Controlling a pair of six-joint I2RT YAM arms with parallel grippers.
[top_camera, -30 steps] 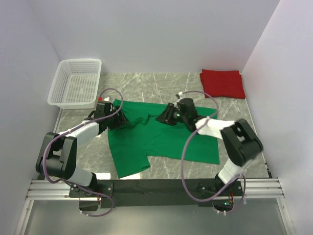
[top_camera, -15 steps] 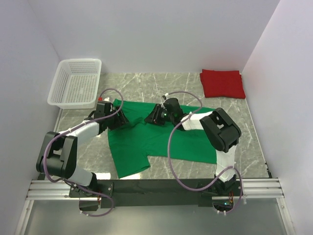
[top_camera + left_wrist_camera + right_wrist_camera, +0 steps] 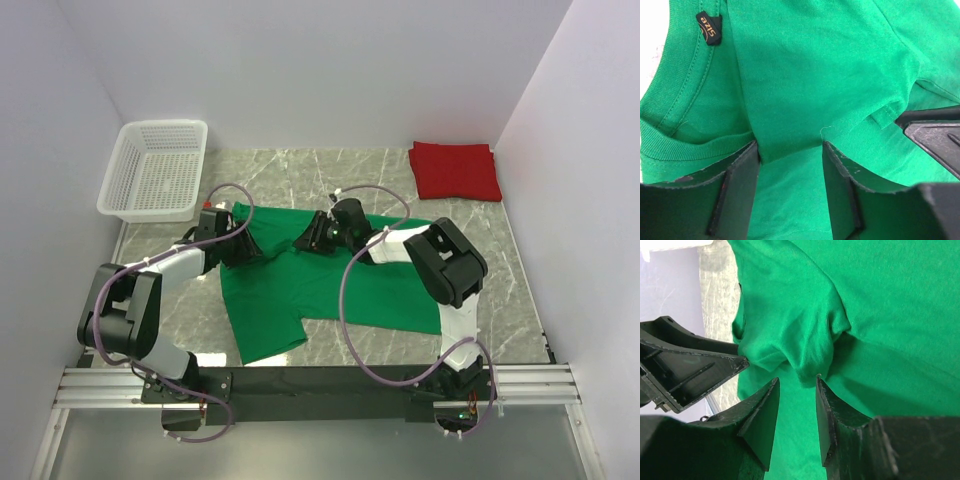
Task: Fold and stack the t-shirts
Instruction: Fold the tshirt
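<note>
The bright green t-shirt (image 3: 330, 285) lies spread on the marble table, one sleeve toward the near edge. My left gripper (image 3: 245, 243) is low over its left shoulder, by the collar (image 3: 675, 125) and its size label. Its jaws stand open, and a raised fold of green cloth (image 3: 815, 65) reaches in between the tips of the left gripper (image 3: 790, 147). My right gripper (image 3: 308, 238) is close by over the chest. The right gripper (image 3: 796, 380) is open, with a bunched ridge of shirt (image 3: 815, 350) just past its fingertips. The red t-shirt (image 3: 455, 170) lies folded at the back right.
A white mesh basket (image 3: 165, 124) stands at the back left, with nothing in it. The two grippers are a hand's width apart, each showing in the other's wrist view: the right gripper's body (image 3: 935, 135), the left gripper's body (image 3: 690, 365). White walls close in three sides.
My right gripper has slid left across the shirt's upper edge toward the left gripper. The left gripper's jaws have narrowed a little; its arm has barely moved.
</note>
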